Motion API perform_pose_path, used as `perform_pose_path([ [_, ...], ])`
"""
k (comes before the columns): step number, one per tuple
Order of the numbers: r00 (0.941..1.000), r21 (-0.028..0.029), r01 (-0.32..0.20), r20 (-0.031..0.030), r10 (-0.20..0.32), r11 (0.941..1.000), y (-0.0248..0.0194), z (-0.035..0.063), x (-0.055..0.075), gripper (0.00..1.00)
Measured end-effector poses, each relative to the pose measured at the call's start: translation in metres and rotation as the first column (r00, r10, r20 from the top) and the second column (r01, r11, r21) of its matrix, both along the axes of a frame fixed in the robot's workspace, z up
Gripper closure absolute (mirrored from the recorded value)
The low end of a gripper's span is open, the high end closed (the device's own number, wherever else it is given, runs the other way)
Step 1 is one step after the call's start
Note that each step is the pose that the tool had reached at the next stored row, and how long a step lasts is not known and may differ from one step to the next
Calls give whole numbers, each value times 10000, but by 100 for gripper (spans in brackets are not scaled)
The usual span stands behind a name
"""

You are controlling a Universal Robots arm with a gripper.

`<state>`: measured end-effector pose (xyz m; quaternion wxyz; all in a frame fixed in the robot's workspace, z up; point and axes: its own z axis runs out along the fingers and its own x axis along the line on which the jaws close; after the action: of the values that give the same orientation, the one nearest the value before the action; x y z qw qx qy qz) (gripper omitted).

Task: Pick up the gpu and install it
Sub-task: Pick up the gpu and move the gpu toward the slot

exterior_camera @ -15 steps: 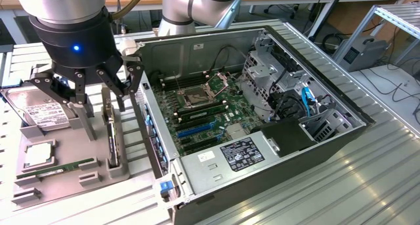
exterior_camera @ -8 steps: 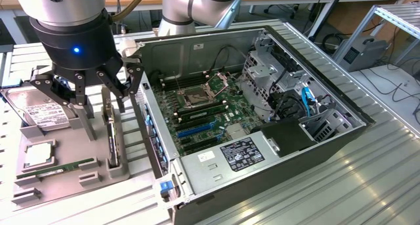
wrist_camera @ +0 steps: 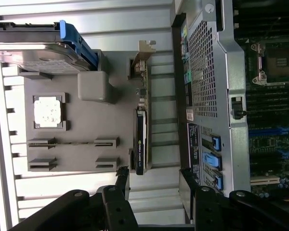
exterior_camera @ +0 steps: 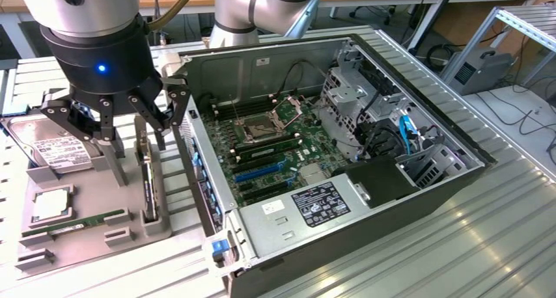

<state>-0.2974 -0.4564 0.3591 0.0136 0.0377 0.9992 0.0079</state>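
Gripper [exterior_camera: 130, 136] hangs nearest the lens, jaws spread wide, holding nothing, over the gpu [exterior_camera: 148, 181]. The gpu stands on edge in a slot of the grey fixture tray [exterior_camera: 87, 246], not installed, just beside the open computer case [exterior_camera: 374, 181], towards the exterior view's left. Same tray carries a RAM stick [exterior_camera: 74, 225], a processor [exterior_camera: 52, 203] and a hard drive [exterior_camera: 51, 145], all apart from the card. Inside the case the motherboard [exterior_camera: 269, 148] lies exposed, with blue slots [exterior_camera: 256, 174] showing.
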Motion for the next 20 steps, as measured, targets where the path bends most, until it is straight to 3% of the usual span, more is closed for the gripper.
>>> perform_pose_path([
  [20,10000,-6,0,0,0,10000,0,-83,-14,46],
])
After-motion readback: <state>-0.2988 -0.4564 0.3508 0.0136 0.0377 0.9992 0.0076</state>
